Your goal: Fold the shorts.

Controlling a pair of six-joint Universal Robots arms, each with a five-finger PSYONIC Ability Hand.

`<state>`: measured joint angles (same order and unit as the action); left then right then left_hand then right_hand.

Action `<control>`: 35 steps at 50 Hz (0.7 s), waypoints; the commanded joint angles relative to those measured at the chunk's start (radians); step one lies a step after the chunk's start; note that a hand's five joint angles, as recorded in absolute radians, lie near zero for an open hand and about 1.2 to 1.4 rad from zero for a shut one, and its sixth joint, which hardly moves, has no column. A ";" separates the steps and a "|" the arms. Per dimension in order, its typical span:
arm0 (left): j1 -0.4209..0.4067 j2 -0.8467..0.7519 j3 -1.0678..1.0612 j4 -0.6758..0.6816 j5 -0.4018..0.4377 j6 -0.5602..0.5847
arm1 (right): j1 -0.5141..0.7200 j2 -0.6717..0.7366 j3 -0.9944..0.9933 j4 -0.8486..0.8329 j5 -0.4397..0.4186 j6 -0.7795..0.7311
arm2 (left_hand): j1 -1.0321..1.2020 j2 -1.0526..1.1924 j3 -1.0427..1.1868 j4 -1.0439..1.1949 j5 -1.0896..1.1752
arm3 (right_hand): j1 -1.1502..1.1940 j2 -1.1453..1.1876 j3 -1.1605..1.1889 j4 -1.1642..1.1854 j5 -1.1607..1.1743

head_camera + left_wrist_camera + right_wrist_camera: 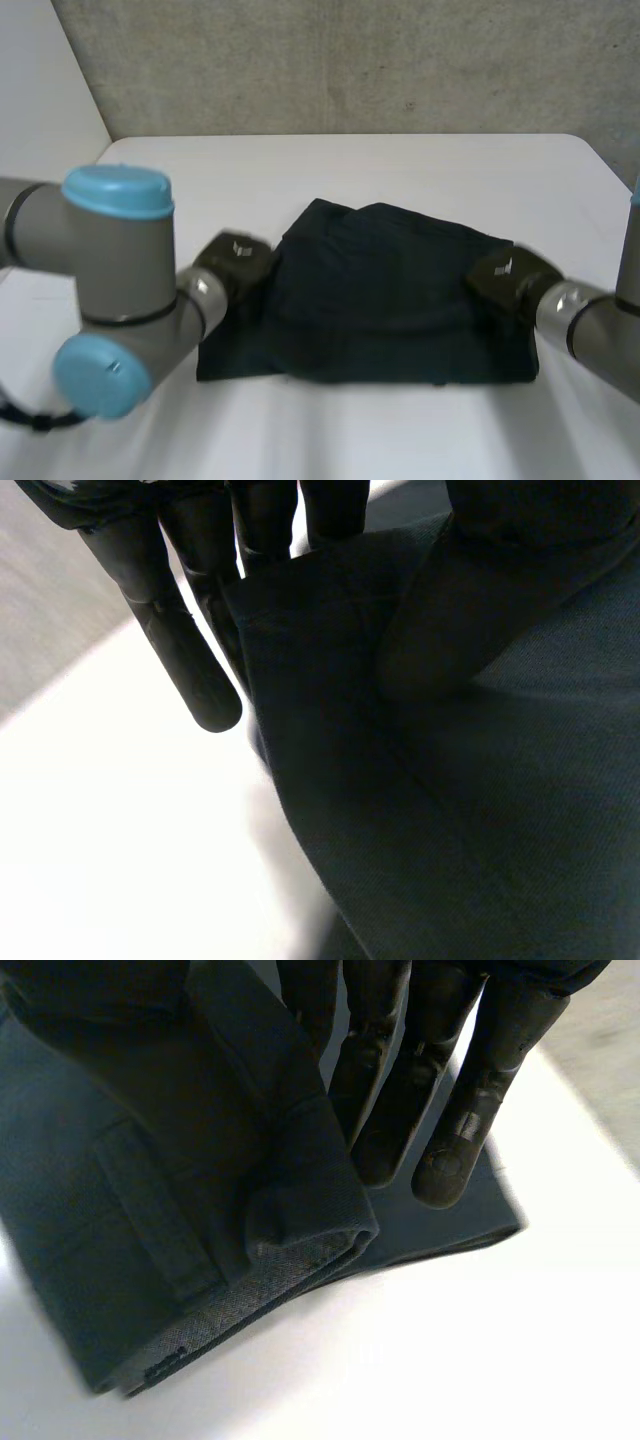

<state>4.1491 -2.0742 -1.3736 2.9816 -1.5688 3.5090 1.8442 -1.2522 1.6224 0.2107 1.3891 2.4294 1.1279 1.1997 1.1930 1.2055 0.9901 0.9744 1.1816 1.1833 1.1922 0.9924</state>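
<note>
Dark navy shorts (380,300) lie folded across the middle of the white table (400,170). My left hand (235,262) is at their left edge. In the left wrist view the shorts' edge (480,830) is pinched between its thumb (470,610) on top and its straight fingers (190,670) behind. At the right edge is my right hand (505,277). In the right wrist view a folded layer of the shorts (150,1220) is raised between the thumb and the fingers (465,1120), with a lower layer flat on the table beneath.
Bare white tabletop surrounds the shorts, with its far edge meeting a grey wall (350,60). My left arm's elbow (110,290) stands large at the near left; the right forearm (590,325) comes in from the near right.
</note>
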 commanded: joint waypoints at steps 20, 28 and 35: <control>0.000 -0.782 1.010 0.355 -0.005 0.097 | 0.010 0.551 -0.496 -0.614 0.217 -0.023 | 0.089 0.017 0.023 0.011 0.052 | 0.266 0.059 0.057 0.048 0.073; -0.015 -0.773 0.949 0.428 -0.039 0.093 | 0.009 0.447 -0.501 -0.616 0.241 0.144 | -0.953 -1.025 -1.018 -1.031 -0.990 | -0.800 -1.007 -1.009 -1.018 -0.992; -0.013 -0.539 0.712 0.425 -0.100 0.078 | -0.019 0.222 -0.394 -0.471 0.217 0.384 | -0.953 -1.025 -1.018 -1.031 -0.990 | -0.800 -1.007 -1.009 -1.018 -0.992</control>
<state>4.1336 -2.7932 -0.4757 3.4146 -1.6344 3.5989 1.8498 -0.8452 1.1435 -0.3893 1.6276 2.6356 0.1981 0.2038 0.2144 0.2057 0.0479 0.2035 0.2200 0.2129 0.2356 0.0625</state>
